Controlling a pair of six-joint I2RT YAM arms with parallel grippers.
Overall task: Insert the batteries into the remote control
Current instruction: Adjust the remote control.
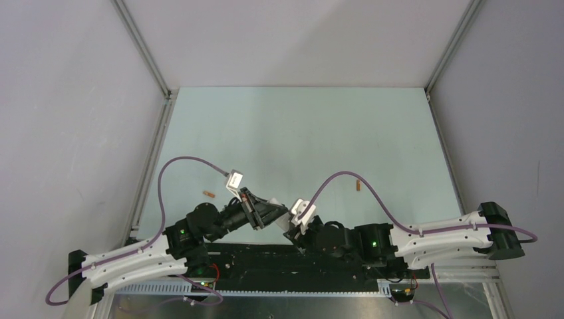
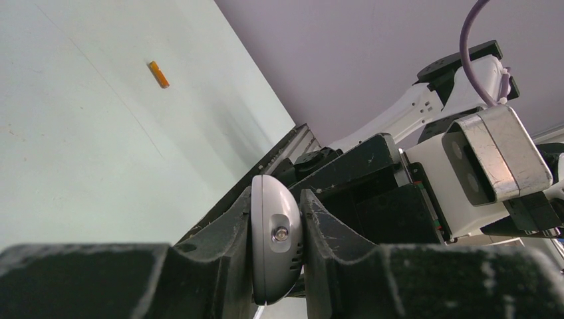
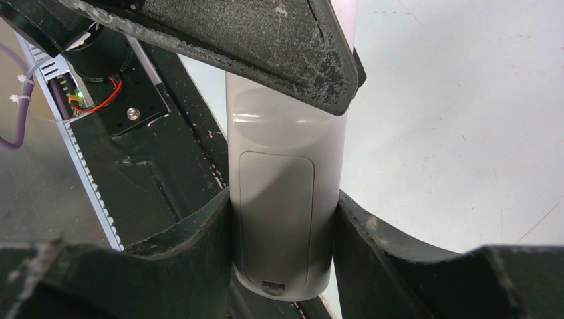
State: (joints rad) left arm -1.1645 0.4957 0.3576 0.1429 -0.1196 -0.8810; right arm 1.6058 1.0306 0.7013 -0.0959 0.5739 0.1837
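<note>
The remote control, a slim pale grey handset, hangs high above the table's near edge with its back and closed battery cover facing the right wrist camera. My left gripper is shut across its thin end. My right gripper is shut on its two long sides near the cover's latch. In the top view the two grippers, left and right, meet in front of the arm bases. One orange battery lies on the table to the left, another to the right, also visible in the left wrist view.
The pale green table is walled by grey panels and aluminium posts. A black base rail runs along the near edge under both grippers. Purple cables loop above each arm.
</note>
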